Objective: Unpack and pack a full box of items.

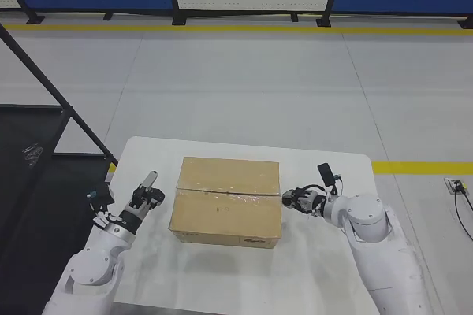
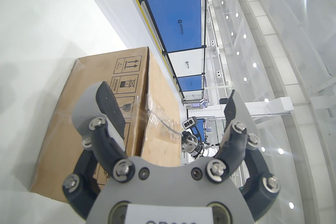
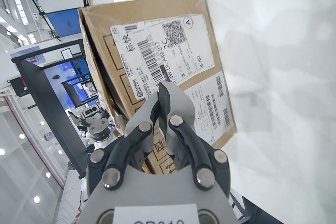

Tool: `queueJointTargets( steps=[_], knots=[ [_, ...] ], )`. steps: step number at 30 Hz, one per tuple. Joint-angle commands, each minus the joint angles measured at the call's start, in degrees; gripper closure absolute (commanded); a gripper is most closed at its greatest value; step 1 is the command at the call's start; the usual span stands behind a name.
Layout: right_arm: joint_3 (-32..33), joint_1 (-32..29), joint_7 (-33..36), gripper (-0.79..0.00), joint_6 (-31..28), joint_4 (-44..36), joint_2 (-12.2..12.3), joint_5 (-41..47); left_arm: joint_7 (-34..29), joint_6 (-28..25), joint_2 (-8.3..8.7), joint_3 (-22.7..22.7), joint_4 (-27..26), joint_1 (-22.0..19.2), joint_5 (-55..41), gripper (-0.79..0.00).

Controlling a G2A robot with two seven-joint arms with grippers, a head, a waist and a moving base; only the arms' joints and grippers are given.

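A cardboard box [image 1: 227, 201] sits in the middle of the white desk [image 1: 323, 260], its 2 top flaps closed, with clear tape [image 1: 229, 190] running along the seam. The left gripper [image 2: 168, 93] hovers near the box's left end, jaws spread wide with nothing between them. The right gripper [image 3: 162, 93] is just beside the opposite end (the one carrying white shipping labels [image 3: 160, 51]), jaws clenched together on nothing. Whether it touches the cardboard cannot be told.

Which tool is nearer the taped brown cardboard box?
Right. The right tool sits almost against one end of the taped brown cardboard box; the left tool stands clear of the opposite end.
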Motion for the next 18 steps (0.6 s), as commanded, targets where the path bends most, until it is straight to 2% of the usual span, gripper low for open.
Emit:
queueJointTargets(
  steps=[1,6,7,9,11,12,18],
  knots=[
    [1.61,-0.74,-1.13,0.0,-0.44,-0.58,0.29,1.03,0.18,0.14,-0.02,-0.07,-0.19,-0.04,0.06,-0.785],
    [6.5,-4.28,-5.54,-0.012,-1.48,-3.68,1.08,4.08,0.57,0.89,0.05,-1.0,-1.02,-0.02,0.05,-0.785],
    [7.27,-5.03,-6.15,-0.311,-1.87,-4.4,1.2,4.8,0.54,1.09,0.08,-1.3,-1.19,0.02,-0.08,-0.785],
    [8.23,-6.14,-6.92,-0.785,-2.8,-5.42,1.39,5.36,0.38,1.64,0.15,-2.06,-1.36,-0.07,-0.48,-0.785],
    [8.23,-6.14,-6.92,-0.785,-2.8,-5.42,1.39,5.36,-0.4,1.97,0.24,-2.62,-1.51,-0.16,-0.91,-0.785],
    [8.31,-6.24,-6.99,-0.143,-2.85,-5.5,1.4,5.42,-0.09,1.86,0.21,-2.45,-1.47,-0.12,-0.77,-0.785],
    [8.23,-6.14,-6.92,-0.517,-2.8,-5.42,1.39,5.35,-0.4,1.97,0.24,-2.62,-1.51,-0.16,-0.91,-0.784]
  ],
)
